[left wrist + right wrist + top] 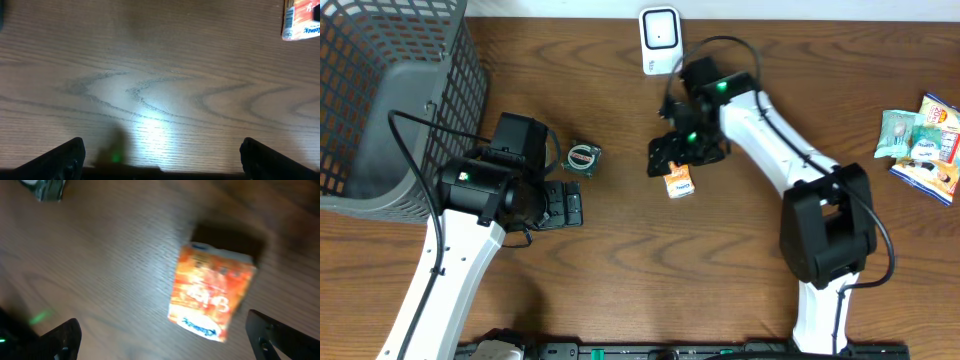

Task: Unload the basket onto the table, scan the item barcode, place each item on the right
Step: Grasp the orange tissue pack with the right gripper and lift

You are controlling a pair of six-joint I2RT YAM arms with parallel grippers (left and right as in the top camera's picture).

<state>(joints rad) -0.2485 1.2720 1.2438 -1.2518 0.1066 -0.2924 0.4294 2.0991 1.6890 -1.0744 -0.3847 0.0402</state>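
Note:
The item, a small orange packet (680,184), lies flat on the wooden table below the white scanner (660,40). My right gripper (670,163) hovers just above the packet's far end. In the right wrist view the packet (210,292) is blurred and rests loose on the wood, and the right gripper (165,340) is open with its fingers wide to either side. A barcode shows on its side in the left wrist view. My left gripper (567,205) is open over bare wood, left of the packet. The left wrist view has the left gripper (162,162) holding nothing and the packet's edge (302,20) at the top right.
A grey mesh basket (380,100) fills the back left corner. A small dark round-faced pack (583,158) lies between the arms and shows at the right wrist view's top left (47,187). Several snack packets (925,145) lie at the far right.

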